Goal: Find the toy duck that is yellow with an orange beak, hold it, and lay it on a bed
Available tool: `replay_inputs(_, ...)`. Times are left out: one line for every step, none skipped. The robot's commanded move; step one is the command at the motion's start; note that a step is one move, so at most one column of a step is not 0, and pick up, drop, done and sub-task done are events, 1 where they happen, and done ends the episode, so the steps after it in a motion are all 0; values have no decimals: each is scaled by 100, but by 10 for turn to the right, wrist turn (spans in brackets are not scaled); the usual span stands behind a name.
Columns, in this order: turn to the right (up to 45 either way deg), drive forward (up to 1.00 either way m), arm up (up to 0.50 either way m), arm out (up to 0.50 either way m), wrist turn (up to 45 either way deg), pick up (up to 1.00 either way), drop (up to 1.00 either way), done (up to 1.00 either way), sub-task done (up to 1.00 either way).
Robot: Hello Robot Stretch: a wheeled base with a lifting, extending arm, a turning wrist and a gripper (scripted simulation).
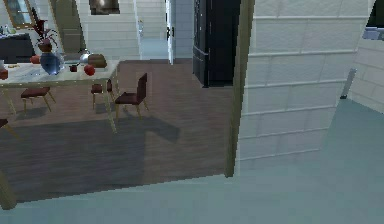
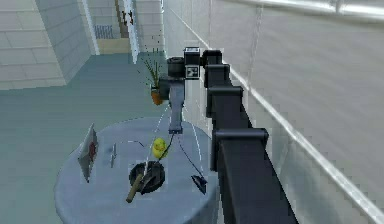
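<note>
One yellow blob (image 2: 158, 148), round table (image 2: 100, 196)

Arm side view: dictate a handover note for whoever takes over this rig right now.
Gripper: at the far end of the arm, by the round table; cannot tell whether it holds anything.
Things: a small yellow thing, likely the toy duck, lies on that table near the gripper, beside a brown stick.
Done: duck apparently found, arm extended toward it.
Left: secure it, lift it, find a bed, lay it there.
</note>
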Motion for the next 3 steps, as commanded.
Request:
replay_inputs(0, 0, 0, 0, 450, 0, 0, 0, 0)
replay_inputs(0, 0, 0, 0, 450, 0, 0, 0, 0)
replay_inputs(0, 0, 0, 0, 450, 0, 0, 0, 0)
